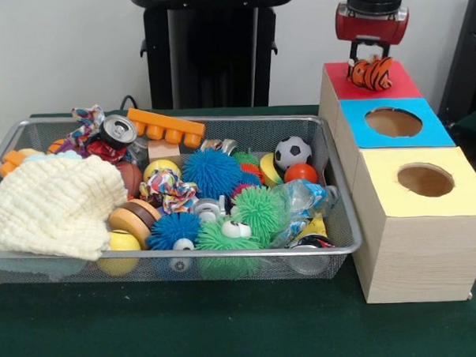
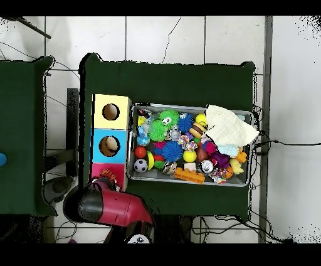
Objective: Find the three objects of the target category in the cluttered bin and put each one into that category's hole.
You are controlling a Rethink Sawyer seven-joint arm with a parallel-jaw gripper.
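My gripper (image 1: pixel 370 62) hangs over the red-topped box (image 1: pixel 404 83) at the far right, shut on a small orange plush animal with black stripes and a white patch (image 1: pixel 372 74). The toy sits right at the red top face and hides its round hole. In the overhead view the toy (image 2: pixel 108 175) lies on the red top (image 2: pixel 98 169), with the arm (image 2: pixel 116 208) beside it. The silver wire-mesh bin (image 1: pixel 178 253) stands to the left, full of toys. I cannot pick out any other plush animal among the clutter.
The blue-topped hole (image 1: pixel 394 123) and yellow-topped hole (image 1: pixel 425 180) sit in front of the red one. In the bin are a cream cloth (image 1: pixel 53 206), spiky rubber balls (image 1: pixel 212 172), a soccer ball (image 1: pixel 292 152) and an orange block (image 1: pixel 166 126). The bin also shows in the overhead view (image 2: pixel 188 106).
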